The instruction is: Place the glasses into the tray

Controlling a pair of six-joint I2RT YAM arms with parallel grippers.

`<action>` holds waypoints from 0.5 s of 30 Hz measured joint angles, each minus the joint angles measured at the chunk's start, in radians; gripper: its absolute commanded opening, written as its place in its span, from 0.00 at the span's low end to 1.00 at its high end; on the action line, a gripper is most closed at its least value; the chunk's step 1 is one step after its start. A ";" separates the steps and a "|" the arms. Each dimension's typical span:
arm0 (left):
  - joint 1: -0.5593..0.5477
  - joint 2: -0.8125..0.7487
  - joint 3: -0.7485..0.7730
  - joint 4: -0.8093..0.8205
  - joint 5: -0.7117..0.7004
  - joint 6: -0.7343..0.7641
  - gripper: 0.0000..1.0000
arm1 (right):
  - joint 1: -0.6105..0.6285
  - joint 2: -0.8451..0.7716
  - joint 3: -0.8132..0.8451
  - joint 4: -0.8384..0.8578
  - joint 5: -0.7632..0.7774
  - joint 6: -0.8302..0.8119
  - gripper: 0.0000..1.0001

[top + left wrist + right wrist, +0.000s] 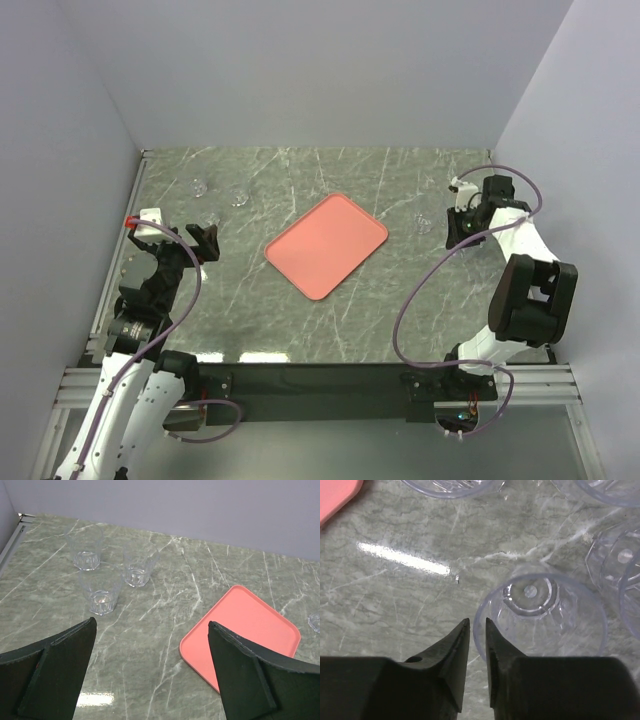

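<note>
Right wrist: jaws pinch the nearest glass (pixel 540 615).

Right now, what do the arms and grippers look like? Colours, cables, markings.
Both match: the left arm and right arm have white links with black joint housings. A purple cable loops loosely along each. The left arm has a small red tab near its wrist. Left gripper: broad flat black fingers. Right gripper: black fingers tapering to points. No readable markings.

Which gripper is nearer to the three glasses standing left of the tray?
Left. The left gripper is just beside those glasses, on their near side; the right gripper is far across the tray.
</note>
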 measured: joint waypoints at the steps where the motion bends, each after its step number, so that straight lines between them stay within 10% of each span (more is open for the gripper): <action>1: 0.000 0.000 0.000 0.000 0.000 0.000 0.99 | 0.004 0.000 0.000 0.002 0.005 -0.004 0.15; 15: -0.003 -0.002 0.000 0.000 0.000 0.000 0.99 | 0.022 -0.068 -0.012 -0.023 -0.022 -0.082 0.00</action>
